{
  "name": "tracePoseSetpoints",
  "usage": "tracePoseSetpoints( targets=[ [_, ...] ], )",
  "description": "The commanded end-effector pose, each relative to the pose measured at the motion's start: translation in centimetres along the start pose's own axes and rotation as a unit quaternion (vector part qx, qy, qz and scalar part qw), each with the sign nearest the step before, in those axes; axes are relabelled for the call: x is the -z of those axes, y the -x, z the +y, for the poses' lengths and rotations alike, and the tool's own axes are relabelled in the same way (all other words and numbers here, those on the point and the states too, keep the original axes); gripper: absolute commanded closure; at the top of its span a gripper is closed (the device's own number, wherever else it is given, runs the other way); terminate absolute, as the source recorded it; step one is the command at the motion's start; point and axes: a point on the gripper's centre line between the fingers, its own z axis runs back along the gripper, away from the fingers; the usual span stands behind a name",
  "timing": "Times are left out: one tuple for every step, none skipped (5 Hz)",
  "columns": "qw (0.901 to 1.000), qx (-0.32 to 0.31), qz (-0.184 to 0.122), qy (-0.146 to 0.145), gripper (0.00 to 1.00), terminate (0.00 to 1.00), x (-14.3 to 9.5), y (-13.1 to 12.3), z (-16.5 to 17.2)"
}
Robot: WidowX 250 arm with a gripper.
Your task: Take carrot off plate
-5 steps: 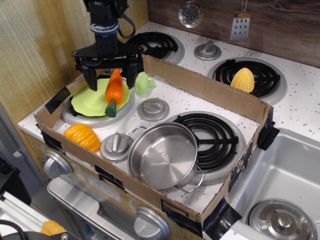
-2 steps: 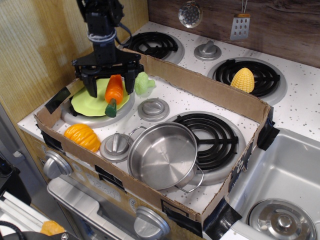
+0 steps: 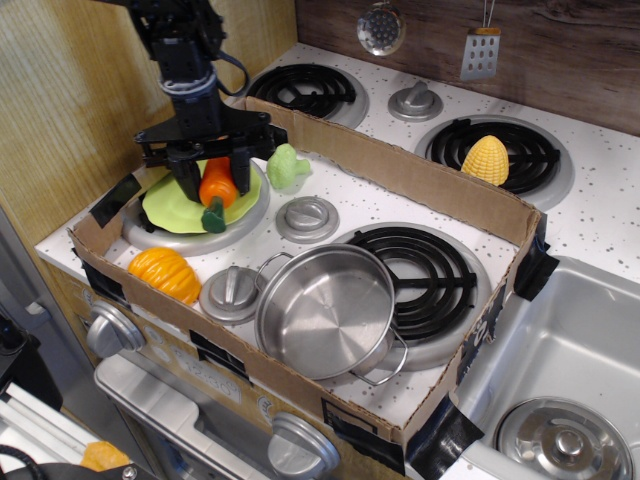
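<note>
The orange carrot [image 3: 218, 184], with its dark green stem [image 3: 213, 217] pointing toward the front, lies on the lime-green plate [image 3: 168, 207] at the left of the stove. My gripper [image 3: 214, 172] has come down over the carrot. One black finger [image 3: 186, 178] is on its left side and the other on its right. The fingers press against the carrot's sides and hide its tip. The stem end still rests on the plate.
The plate sits on a grey burner disc [image 3: 245, 226]. A pale green toy [image 3: 287, 166] lies just right of the gripper, and a ribbed orange pumpkin toy [image 3: 165, 273] is in front. A steel pot [image 3: 325, 310], burner knobs [image 3: 307, 217] and a cardboard wall [image 3: 400, 175] stand nearby. Yellow corn [image 3: 485, 159] lies on the far burner.
The gripper moved left and down over the carrot and its fingers closed in. The carrot shifted left with it and now looks shorter and more upright.
</note>
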Motion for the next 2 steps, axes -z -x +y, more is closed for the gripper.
tracePoseSetpoints(
  targets=[
    [0.9995,0.023,-0.016,-0.011,1.0,0.0,-3.1,-1.8,0.1],
    [0.9984,0.045,-0.03,-0.017,1.0,0.0,-5.1,-2.4,-0.8]
  ],
)
